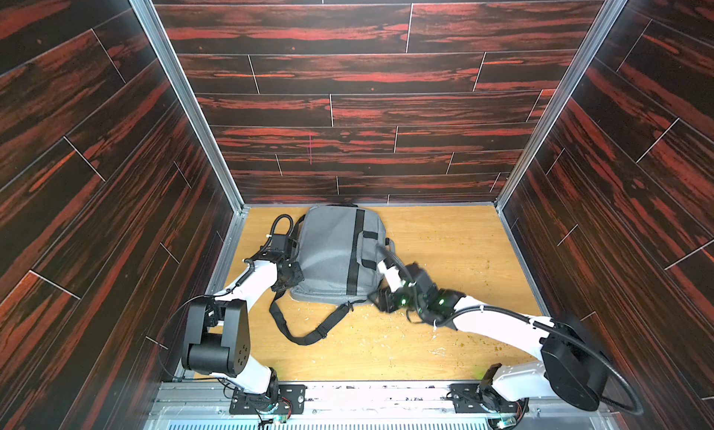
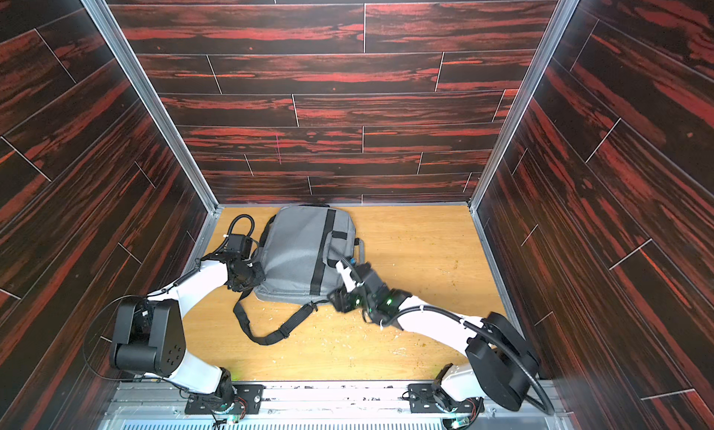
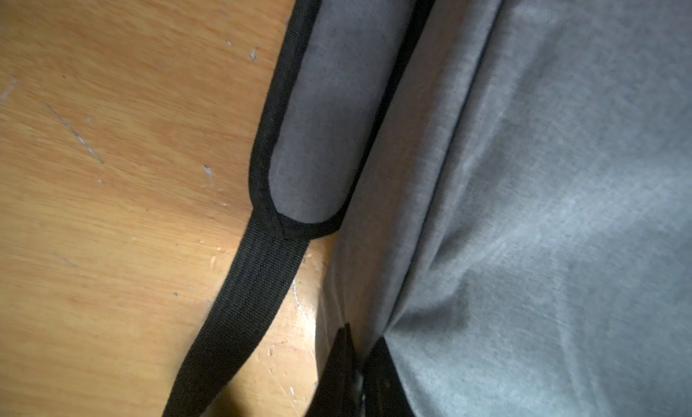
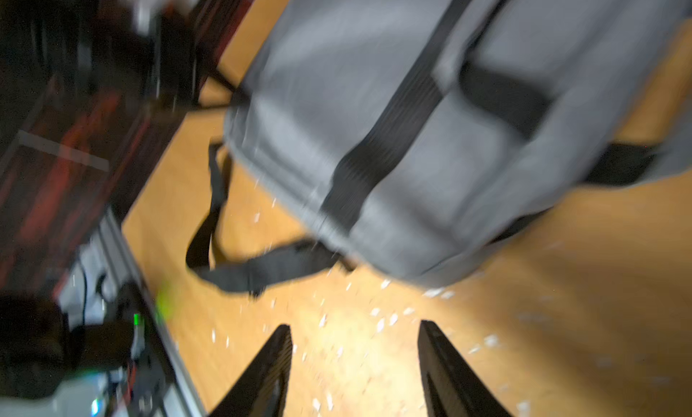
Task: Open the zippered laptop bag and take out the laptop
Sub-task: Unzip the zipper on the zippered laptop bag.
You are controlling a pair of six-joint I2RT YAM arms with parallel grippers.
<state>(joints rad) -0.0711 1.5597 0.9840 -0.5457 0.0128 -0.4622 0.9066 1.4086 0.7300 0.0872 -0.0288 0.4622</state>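
Note:
The zippered laptop bag (image 1: pixel 332 254) (image 2: pixel 293 254) lies flat and closed at the back left of the wooden table, grey with black bands. Its black shoulder strap (image 1: pixel 305 331) (image 4: pixel 262 269) trails over the table toward the front. My left gripper (image 1: pixel 291 275) (image 3: pixel 365 336) is at the bag's left edge, shut on a fold of its grey fabric (image 3: pixel 543 209), beside the padded part of the strap (image 3: pixel 322 134). My right gripper (image 1: pixel 380 298) (image 4: pixel 354 325) hangs open over bare table just off the bag's near right corner, holding nothing. The laptop is hidden.
The table (image 1: pixel 444 254) is boxed in by dark red-streaked walls on three sides. The bag's back edge lies against the rear wall. Small white scraps (image 1: pixel 386 324) litter the wood near the bag's front edge. A metal rail (image 1: pixel 347 397) with both arm bases runs along the front.

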